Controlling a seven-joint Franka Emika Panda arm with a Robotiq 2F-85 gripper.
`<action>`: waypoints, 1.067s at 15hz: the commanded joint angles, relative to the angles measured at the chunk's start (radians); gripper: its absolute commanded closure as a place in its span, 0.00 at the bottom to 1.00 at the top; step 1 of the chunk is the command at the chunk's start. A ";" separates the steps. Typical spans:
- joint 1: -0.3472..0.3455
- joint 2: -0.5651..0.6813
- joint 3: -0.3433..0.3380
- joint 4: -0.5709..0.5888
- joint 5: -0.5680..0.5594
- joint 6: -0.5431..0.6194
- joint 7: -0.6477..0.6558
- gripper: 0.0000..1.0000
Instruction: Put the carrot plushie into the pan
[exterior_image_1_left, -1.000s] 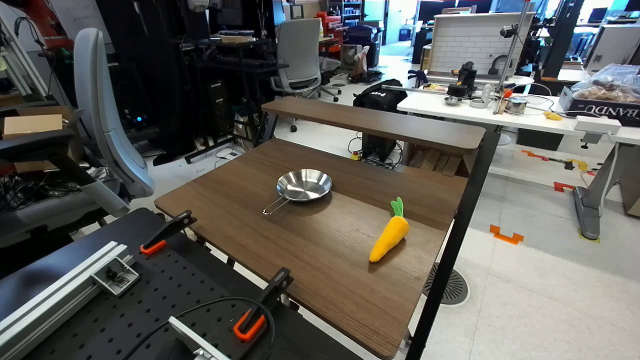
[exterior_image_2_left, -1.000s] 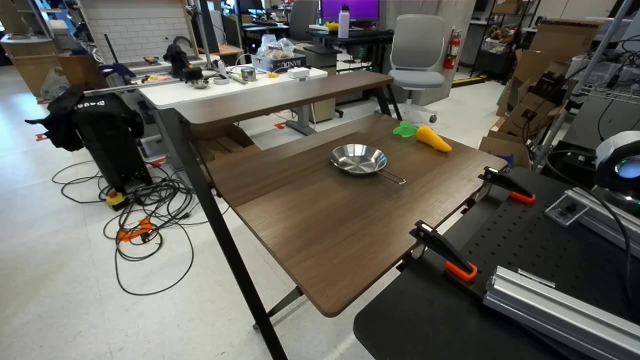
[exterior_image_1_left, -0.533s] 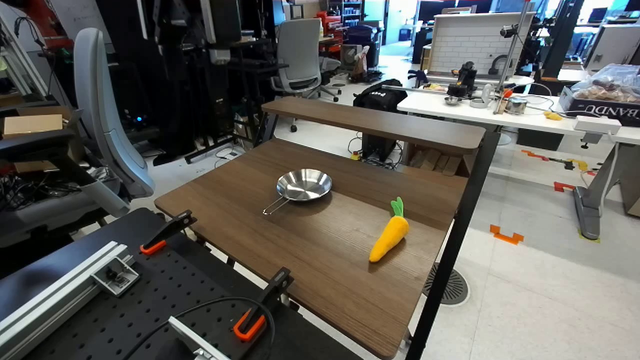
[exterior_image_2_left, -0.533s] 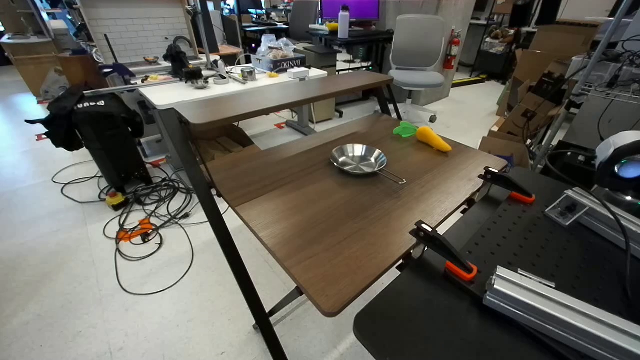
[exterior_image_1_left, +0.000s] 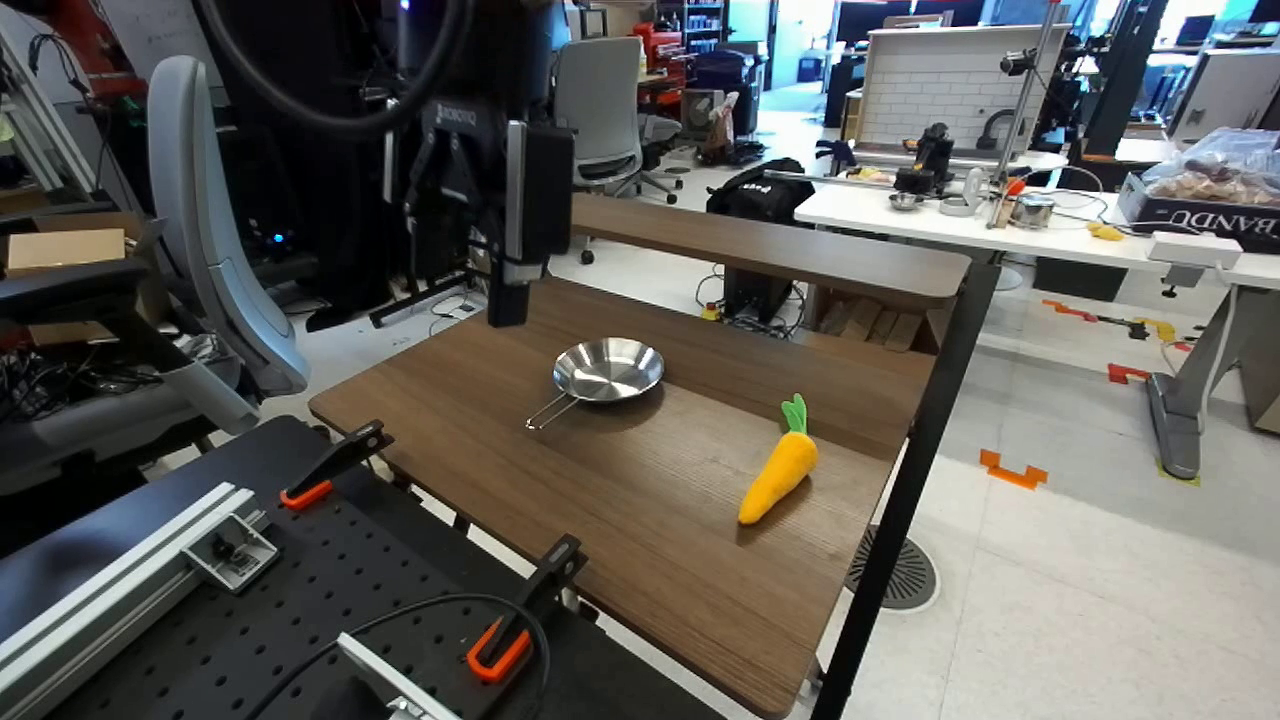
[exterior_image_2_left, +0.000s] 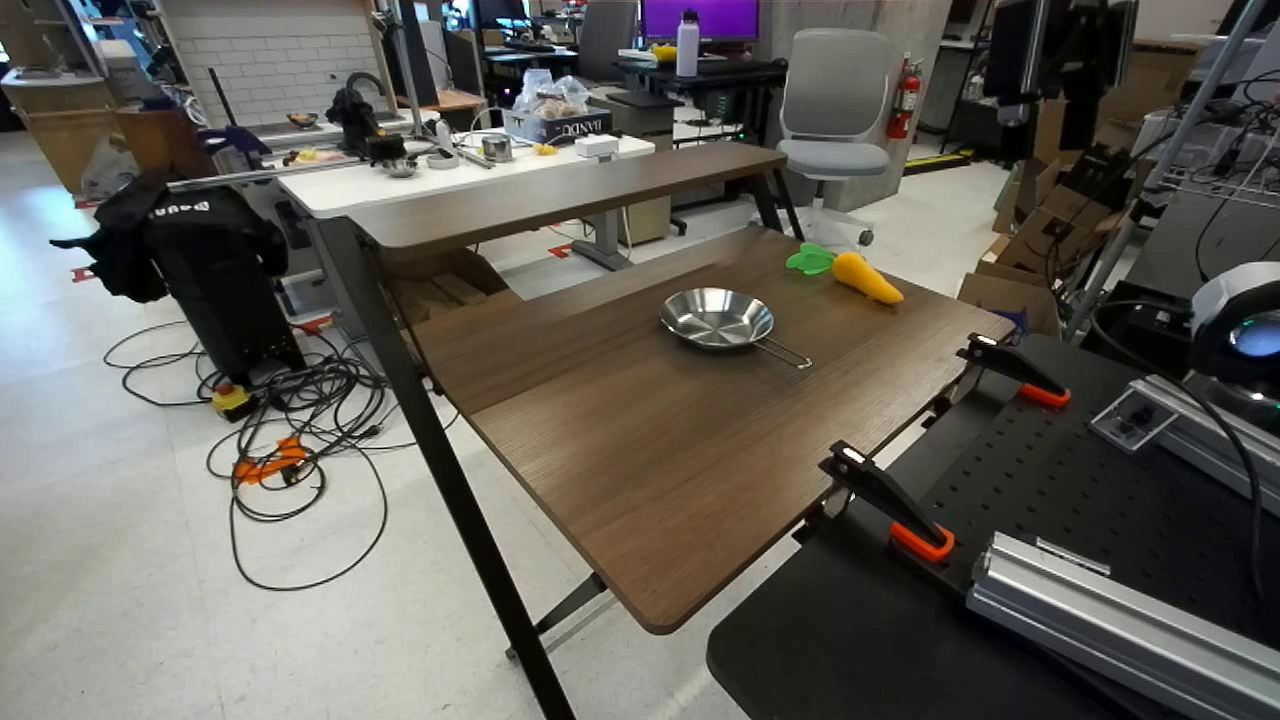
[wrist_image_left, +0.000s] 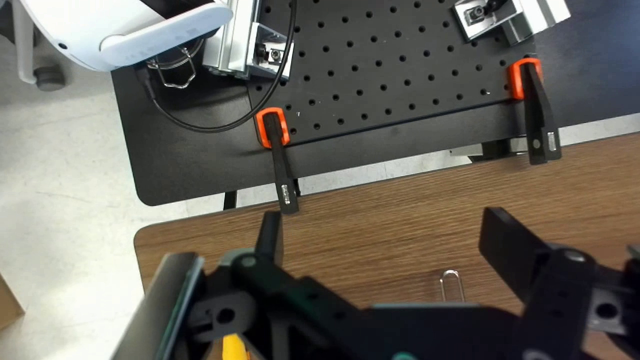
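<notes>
The carrot plushie (exterior_image_1_left: 778, 478), orange-yellow with a green leafy top, lies on the brown table and shows in both exterior views (exterior_image_2_left: 866, 278). In the wrist view only a yellow bit of it (wrist_image_left: 233, 347) shows behind the gripper's left linkage. The shiny pan (exterior_image_1_left: 608, 372) stands upright and empty on the table, also in an exterior view (exterior_image_2_left: 717, 318). In the wrist view only its wire handle end (wrist_image_left: 450, 273) shows. My gripper (wrist_image_left: 384, 232) is open and empty, high above the table, apart from both things. In an exterior view the gripper (exterior_image_1_left: 468, 290) hangs above and left of the pan.
The brown table (exterior_image_1_left: 640, 520) has a raised shelf (exterior_image_1_left: 750, 245) along its far side. A black perforated base table (exterior_image_1_left: 330, 600) adjoins it. Clamps with orange ends (exterior_image_1_left: 500, 640) (exterior_image_1_left: 335, 465) reach over the near edge. A cable (wrist_image_left: 215, 129) lies on the base table.
The arm and gripper have come down into view from the top, toward the table, in both exterior views. The carrot plushie and the pan have not moved.
</notes>
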 joint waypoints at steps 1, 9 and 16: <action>-0.022 0.138 -0.022 0.094 0.002 0.012 -0.033 0.00; -0.033 0.357 -0.026 0.252 -0.034 0.132 -0.040 0.00; -0.049 0.510 -0.046 0.367 -0.115 0.233 -0.050 0.00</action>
